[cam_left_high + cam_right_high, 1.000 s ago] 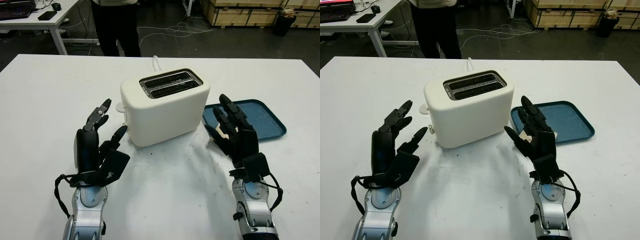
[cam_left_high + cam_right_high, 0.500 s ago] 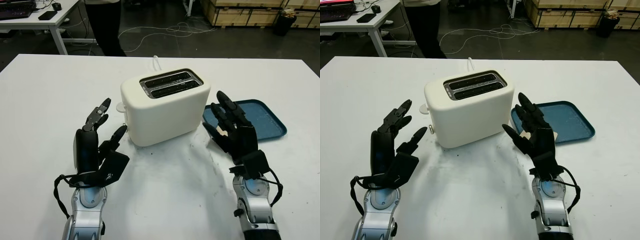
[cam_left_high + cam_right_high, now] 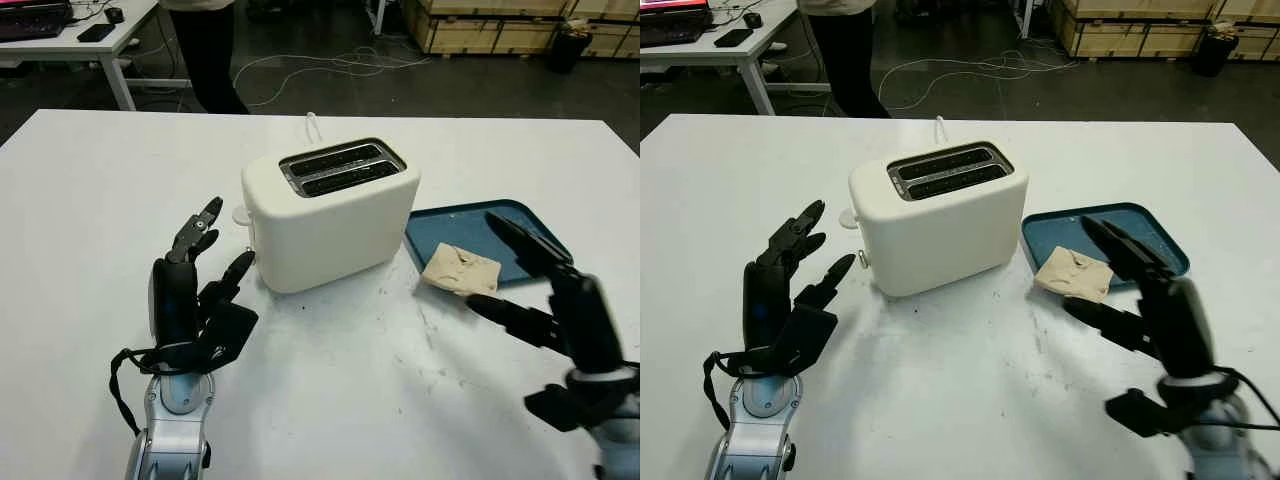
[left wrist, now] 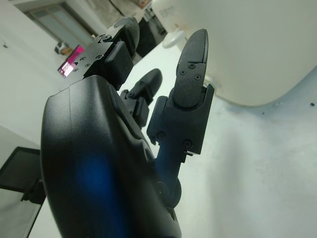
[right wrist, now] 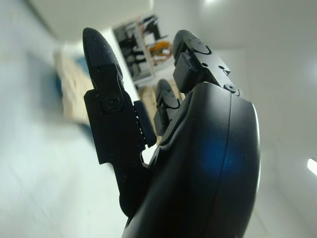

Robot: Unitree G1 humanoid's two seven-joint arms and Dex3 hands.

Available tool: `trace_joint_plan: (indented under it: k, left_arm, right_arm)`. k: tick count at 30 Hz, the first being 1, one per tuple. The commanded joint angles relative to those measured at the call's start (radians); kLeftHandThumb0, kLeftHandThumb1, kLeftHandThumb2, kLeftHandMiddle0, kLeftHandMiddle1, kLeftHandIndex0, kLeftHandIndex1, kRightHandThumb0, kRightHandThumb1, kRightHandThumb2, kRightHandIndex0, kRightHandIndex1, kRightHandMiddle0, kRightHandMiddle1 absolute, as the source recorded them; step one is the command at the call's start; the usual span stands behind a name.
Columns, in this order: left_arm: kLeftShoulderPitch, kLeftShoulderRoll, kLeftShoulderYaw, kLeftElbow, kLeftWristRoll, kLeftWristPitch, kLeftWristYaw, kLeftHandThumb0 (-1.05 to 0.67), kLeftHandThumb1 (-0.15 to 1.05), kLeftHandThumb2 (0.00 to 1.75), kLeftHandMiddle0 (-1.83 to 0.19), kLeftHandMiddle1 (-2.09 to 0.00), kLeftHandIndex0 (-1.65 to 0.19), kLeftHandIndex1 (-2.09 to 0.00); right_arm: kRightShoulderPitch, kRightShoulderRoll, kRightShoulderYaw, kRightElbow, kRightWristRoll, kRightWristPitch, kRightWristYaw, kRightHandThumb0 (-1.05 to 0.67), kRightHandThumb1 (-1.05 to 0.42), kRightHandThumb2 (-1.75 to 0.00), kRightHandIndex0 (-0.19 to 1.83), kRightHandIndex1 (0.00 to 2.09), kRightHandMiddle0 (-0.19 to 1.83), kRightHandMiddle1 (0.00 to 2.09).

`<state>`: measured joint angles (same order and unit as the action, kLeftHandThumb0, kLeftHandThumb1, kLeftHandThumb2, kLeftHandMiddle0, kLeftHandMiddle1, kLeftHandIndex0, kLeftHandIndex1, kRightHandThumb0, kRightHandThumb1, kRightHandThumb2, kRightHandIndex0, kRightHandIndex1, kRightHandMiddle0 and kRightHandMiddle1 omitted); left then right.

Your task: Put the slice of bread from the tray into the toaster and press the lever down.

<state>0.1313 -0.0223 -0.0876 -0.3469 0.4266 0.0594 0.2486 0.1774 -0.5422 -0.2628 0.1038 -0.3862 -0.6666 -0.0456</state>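
Note:
A cream two-slot toaster (image 3: 330, 212) stands mid-table, its slots empty. To its right lies a blue tray (image 3: 520, 235), and a pale slice of bread (image 3: 461, 270) lies on the tray's near left corner, partly over the rim. My right hand (image 3: 545, 285) is open, raised near the table's right side just right of and nearer than the bread, apart from it. My left hand (image 3: 195, 275) is open, held upright left of the toaster's front end, close to its lever side. In the left wrist view the toaster's white wall (image 4: 247, 44) sits just beyond the fingertips (image 4: 193, 49).
A white cable (image 3: 313, 123) runs off behind the toaster. A person's dark legs (image 3: 212, 50) stand beyond the far table edge. Wooden pallets (image 3: 480, 25) and another desk (image 3: 70, 40) lie farther back. Bare white tabletop (image 3: 350, 380) spreads in front.
My right hand has swung right and back toward me, uncovering the bread on the tray's corner. The person behind the table has shifted left. My left hand has stayed put.

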Motion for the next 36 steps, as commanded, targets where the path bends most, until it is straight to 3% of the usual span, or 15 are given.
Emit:
trace_joint_plan:
  k: [1, 7, 15, 27, 36]
  left_arm:
    - [-0.011, 0.004, -0.003, 0.0, 0.011, -0.001, 0.001, -0.44, 0.92, 0.09, -0.39, -0.57, -0.53, -0.01]
    - [-0.016, 0.005, -0.002, -0.003, 0.01, 0.007, -0.003, -0.44, 0.92, 0.1, -0.39, -0.59, -0.53, -0.01]
    - [-0.014, 0.004, 0.001, -0.009, -0.006, 0.0, -0.007, -0.46, 0.92, 0.12, -0.36, -0.63, -0.52, 0.0]
    - [-0.01, 0.012, 0.008, -0.028, 0.0, 0.012, -0.013, -0.44, 0.92, 0.11, -0.33, -0.68, -0.52, 0.0]
    - [-0.011, 0.016, 0.017, -0.039, 0.005, 0.015, -0.021, -0.44, 0.92, 0.1, -0.33, -0.7, -0.53, -0.01]
  right_arm:
    - [-0.007, -0.056, -0.01, 0.056, -0.034, -0.039, -0.014, -0.53, -0.83, 0.0, 0.39, 0.0, 0.38, 0.0]
    - [-0.067, -0.181, 0.016, 0.217, -0.15, -0.113, -0.09, -0.46, -0.78, 0.0, 0.32, 0.0, 0.35, 0.0]
    - [-0.185, -0.257, 0.14, 0.387, -0.327, -0.133, -0.263, -0.4, -0.75, 0.0, 0.29, 0.0, 0.35, 0.0]
    - [-0.443, -0.243, 0.462, 0.786, -0.561, -0.147, -0.718, -0.41, -0.81, -0.01, 0.25, 0.01, 0.35, 0.01]
    - [-0.553, -0.244, 0.653, 0.938, -0.604, -0.136, -0.881, -0.38, -0.83, -0.01, 0.29, 0.01, 0.43, 0.03]
